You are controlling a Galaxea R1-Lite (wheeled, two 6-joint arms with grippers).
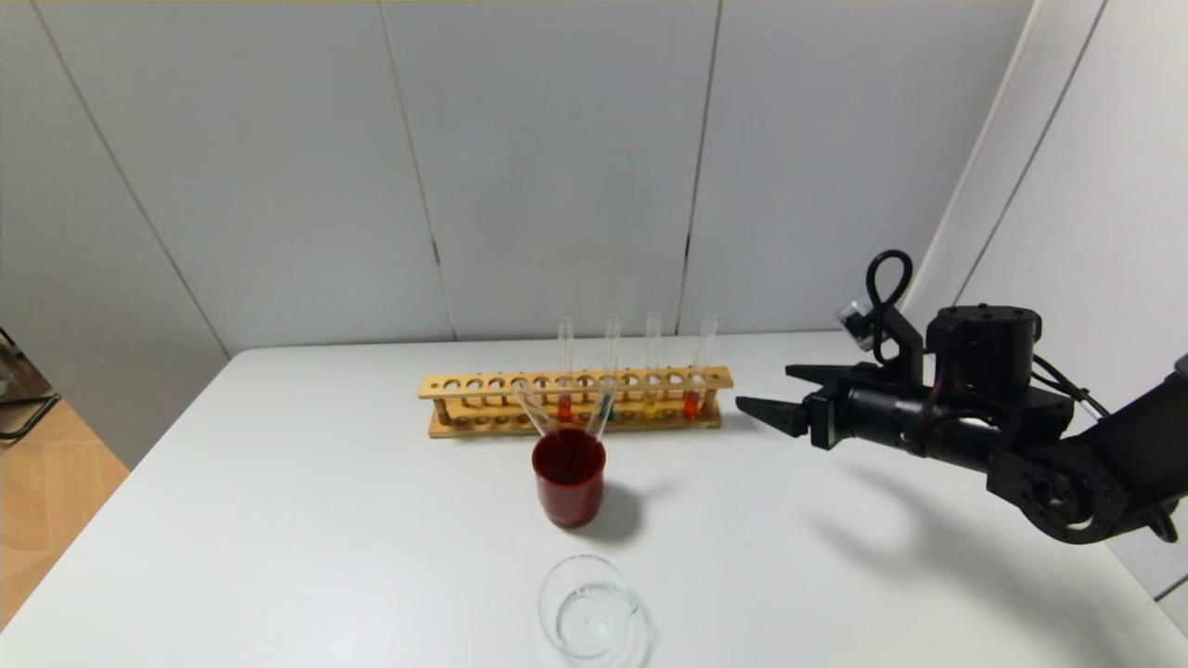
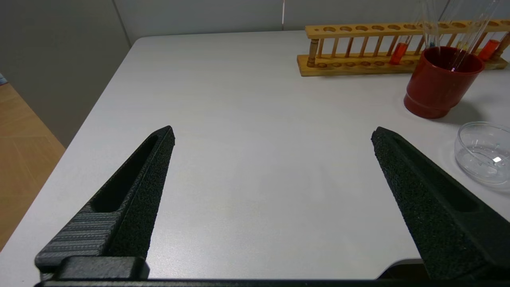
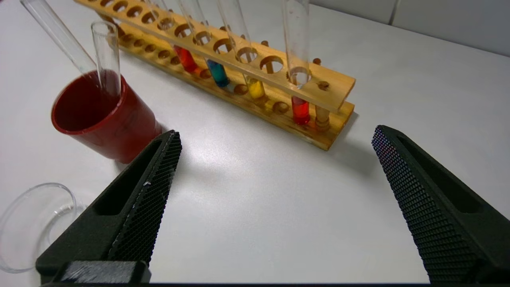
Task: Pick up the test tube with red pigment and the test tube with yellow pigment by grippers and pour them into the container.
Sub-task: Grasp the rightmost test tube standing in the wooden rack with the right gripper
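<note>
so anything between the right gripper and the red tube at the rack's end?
Nothing visible. The right gripper, open, hovers off the rack's right end; the test tube with red pigment stands in the end hole, only bare table between them.

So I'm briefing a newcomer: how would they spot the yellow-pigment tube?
Find the wooden rack behind the red cup. Four tubes stand upright in it; the test tube with yellow pigment is second from the rack's right end, between blue and red liquids.

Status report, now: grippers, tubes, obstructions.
Right gripper open beside rack; left gripper open, idle. Red tube, yellow tube racked. Container empty. Nothing blocking.
</note>
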